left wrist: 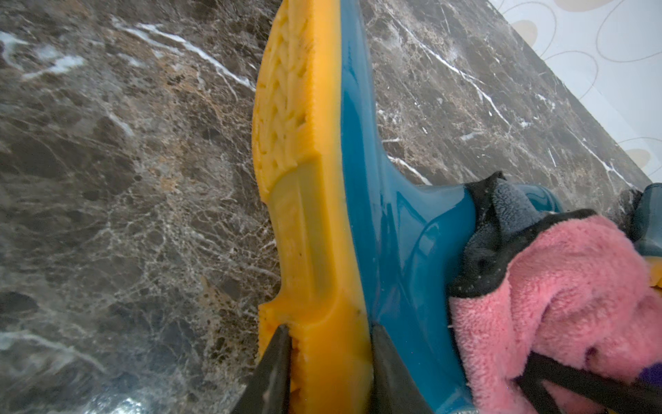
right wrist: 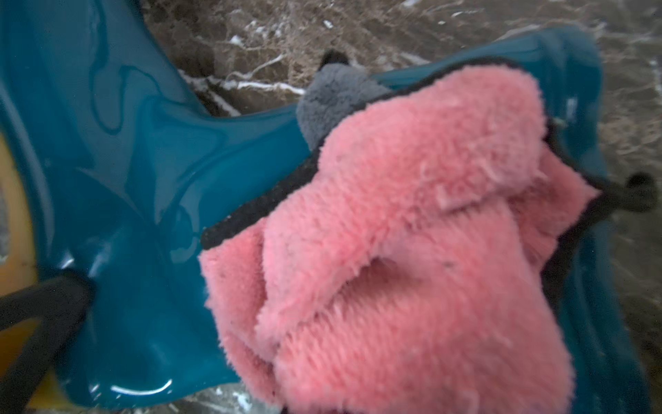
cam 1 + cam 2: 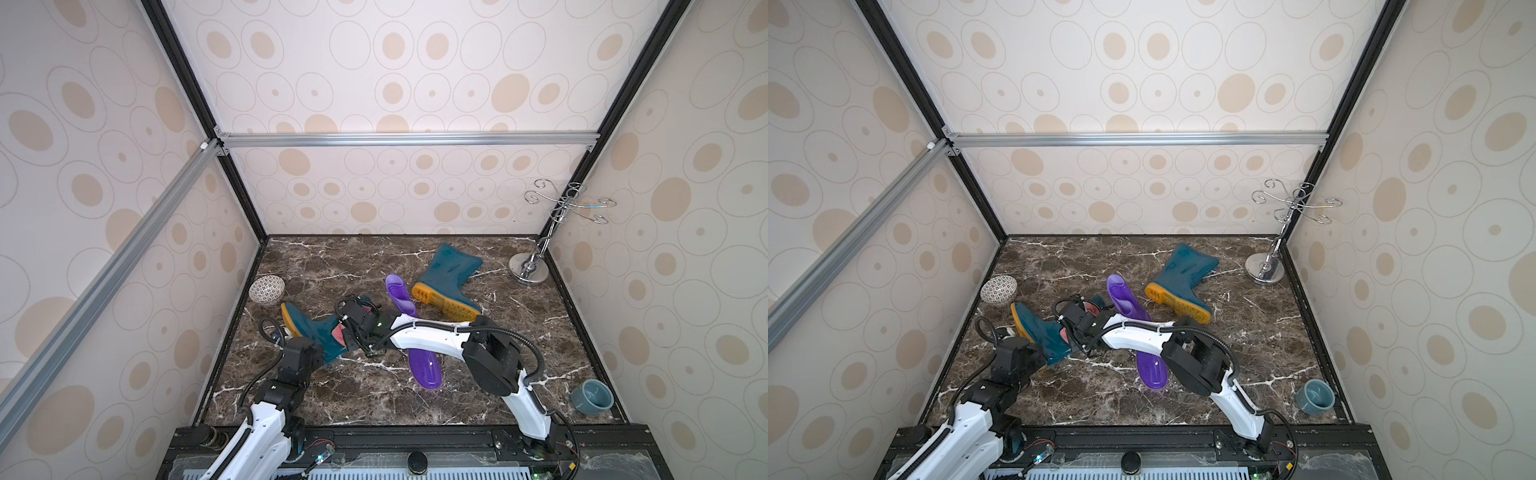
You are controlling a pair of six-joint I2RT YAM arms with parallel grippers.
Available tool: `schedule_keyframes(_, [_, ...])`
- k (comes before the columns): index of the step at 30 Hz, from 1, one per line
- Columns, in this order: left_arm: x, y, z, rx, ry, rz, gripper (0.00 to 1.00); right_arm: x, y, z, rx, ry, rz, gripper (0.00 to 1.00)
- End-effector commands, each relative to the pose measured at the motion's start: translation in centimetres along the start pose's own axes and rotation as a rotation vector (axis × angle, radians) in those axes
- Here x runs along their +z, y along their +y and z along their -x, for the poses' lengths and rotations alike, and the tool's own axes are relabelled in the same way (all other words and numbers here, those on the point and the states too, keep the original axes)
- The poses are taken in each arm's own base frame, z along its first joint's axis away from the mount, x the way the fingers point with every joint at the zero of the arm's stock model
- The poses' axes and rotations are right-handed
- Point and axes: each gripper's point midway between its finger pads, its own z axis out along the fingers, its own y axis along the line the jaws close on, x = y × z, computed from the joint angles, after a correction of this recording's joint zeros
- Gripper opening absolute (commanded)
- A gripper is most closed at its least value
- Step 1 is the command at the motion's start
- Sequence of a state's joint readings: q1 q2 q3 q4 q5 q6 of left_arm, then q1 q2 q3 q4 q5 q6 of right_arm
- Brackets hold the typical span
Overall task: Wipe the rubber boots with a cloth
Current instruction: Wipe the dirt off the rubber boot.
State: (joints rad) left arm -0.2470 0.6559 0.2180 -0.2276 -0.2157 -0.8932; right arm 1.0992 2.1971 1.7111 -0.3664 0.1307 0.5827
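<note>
A: What sits farthest left on the desk [image 3: 374, 257]?
B: A patterned bowl [image 3: 267, 291], close to the wall. Just beside it, the near teal boot [image 3: 313, 332] lies on its side, foot end toward the bowl.
A: And the left pincer [image 1: 329, 344]?
B: It's narrowed onto that boot's heel, one finger against the yellow sole [image 1: 304, 215], the other on the teal side.
A: Where's the cloth [image 2: 412, 233]?
B: Bunched in the right pincer [image 3: 352, 328], which is clamped on it. It's pressed against the same boot's shaft, pink pile outward, with the grey edge showing.
A: Further right?
B: The purple boot [image 3: 424, 368] lies flat beneath the right arm. The far teal boot [image 3: 451, 274] lies on its side toward the back, well apart from the cloth. Then a chrome stand [image 3: 528, 270] in the back corner and a blue-grey cup [image 3: 592, 397] near the front.
</note>
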Motion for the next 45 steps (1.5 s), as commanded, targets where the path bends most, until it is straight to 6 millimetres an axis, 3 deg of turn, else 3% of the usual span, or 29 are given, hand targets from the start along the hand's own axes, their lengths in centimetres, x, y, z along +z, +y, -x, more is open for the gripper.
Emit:
schedule_keyframes(1, [-0.5, -1.9, 2.5, -0.02, -0.085, -0.057, 0.0, -2.6, 6.3, 1.5, -0.004, -0.021, 0.208, 0.0])
schedule_keyframes(6, [-0.4, -1.9, 2.5, -0.02, -0.084, -0.056, 0.0, -3.4, 8.4, 2.2, 0.049, -0.03, 0.306, 0.0])
schedule_keyframes(9, [-0.3, -1.9, 2.4, -0.018, -0.079, -0.055, 0.0, -2.4, 7.5, 1.6, 0.055, -0.006, 0.251, 0.0])
schedule_keyframes(13, [-0.4, -1.9, 2.3, -0.014, -0.079, -0.057, 0.0, -0.3, 3.6, 0.8, 0.115, 0.002, 0.155, 0.0])
schedule_keyframes(15, [-0.3, -1.8, 2.2, -0.013, -0.075, -0.059, 0.0, 0.4, 0.5, 1.0, 0.139, -0.001, 0.093, 0.0])
schedule_keyframes(20, [-0.2, -1.7, 1.9, -0.016, -0.068, -0.066, 0.0, -0.3, -6.1, 2.3, 0.093, -0.048, -0.162, 0.0])
schedule_keyframes(24, [-0.2, -1.8, 1.6, -0.015, -0.061, -0.075, 0.0, -1.0, -8.8, 3.3, 0.047, -0.082, -0.273, 0.0])
schedule_keyframes(26, [-0.1, -1.8, 1.3, -0.018, -0.057, -0.086, 0.0, -1.2, -7.8, 4.1, 0.031, -0.083, -0.224, 0.0])
schedule_keyframes(28, [0.0, -1.7, 0.8, -0.02, -0.048, -0.103, 0.0, -1.2, -4.2, 4.7, -0.021, -0.065, -0.071, 0.0])
schedule_keyframes(31, [-0.1, -1.8, 0.2, -0.018, -0.042, -0.139, 0.0, -1.9, -0.7, 5.3, -0.036, -0.063, 0.028, 0.0])
schedule_keyframes(37, [-0.5, -2.2, -0.3, 0.007, -0.041, -0.196, 0.0, -2.9, 7.3, 4.5, -0.024, -0.03, 0.319, 0.0])
schedule_keyframes(45, [-0.7, -2.7, -2.2, 0.021, 0.021, -0.266, 0.0, -2.0, 9.6, 7.3, -0.032, 0.016, 0.469, 0.0])
